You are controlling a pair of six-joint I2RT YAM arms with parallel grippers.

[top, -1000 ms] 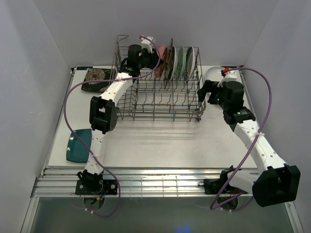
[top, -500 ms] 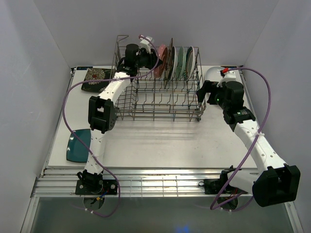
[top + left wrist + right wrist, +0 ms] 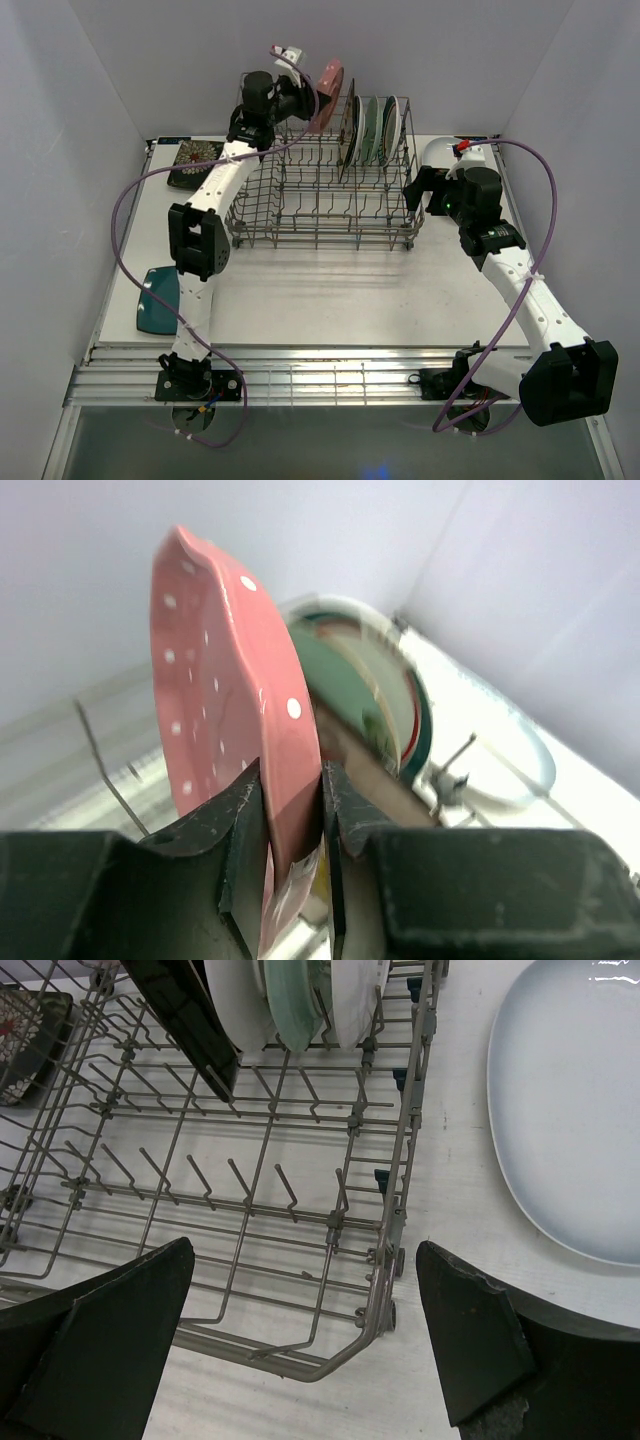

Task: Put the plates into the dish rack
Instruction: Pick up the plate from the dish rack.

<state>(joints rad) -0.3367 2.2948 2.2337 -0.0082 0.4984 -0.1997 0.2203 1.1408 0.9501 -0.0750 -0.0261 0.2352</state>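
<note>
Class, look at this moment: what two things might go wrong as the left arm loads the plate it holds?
The left jaws pinch only the rim of the pink dotted plate, held upright above the dish rack; it might slip and fall. Lowered, it might strike the black plate already standing close by.

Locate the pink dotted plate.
Top view: the pink dotted plate is clamped in the left end effector over the far side of the dish rack, left of the racked plates.

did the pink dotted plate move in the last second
Yes. The pink dotted plate, clamped in the left gripper, rose above the dish rack rim.
</note>
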